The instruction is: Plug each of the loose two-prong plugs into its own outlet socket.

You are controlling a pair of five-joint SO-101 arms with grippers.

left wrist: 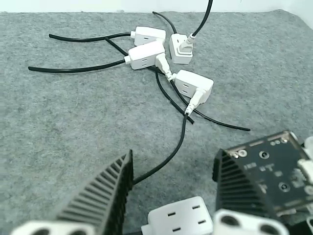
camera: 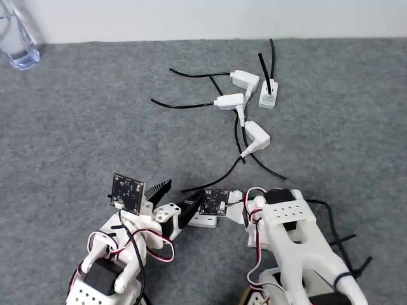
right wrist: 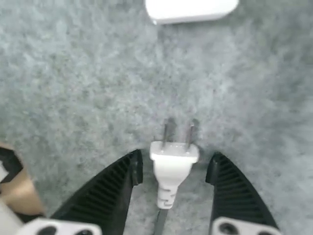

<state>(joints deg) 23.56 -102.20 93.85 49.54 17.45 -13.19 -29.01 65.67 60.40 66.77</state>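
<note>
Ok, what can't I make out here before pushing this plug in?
- Right wrist view: near socket is cut off by the top edge, so its slots are hidden.
- High view: the right arm's gripper covers the plug, so alignment is unclear.
- Left wrist view: the socket runs off the bottom edge inside the left tool; whether they touch is unclear.

I count five white outlet sockets (left wrist: 149,34) (left wrist: 176,54) (left wrist: 144,55) (left wrist: 193,83) (left wrist: 178,218): four bunched toward the table's far edge, one at its near edge. Four two-prong plugs (left wrist: 187,43) (left wrist: 165,66) (left wrist: 195,98) (right wrist: 173,156): three sit in sockets, one lies loose. One clear vessel (camera: 16,41) stands at the far left corner.
</note>
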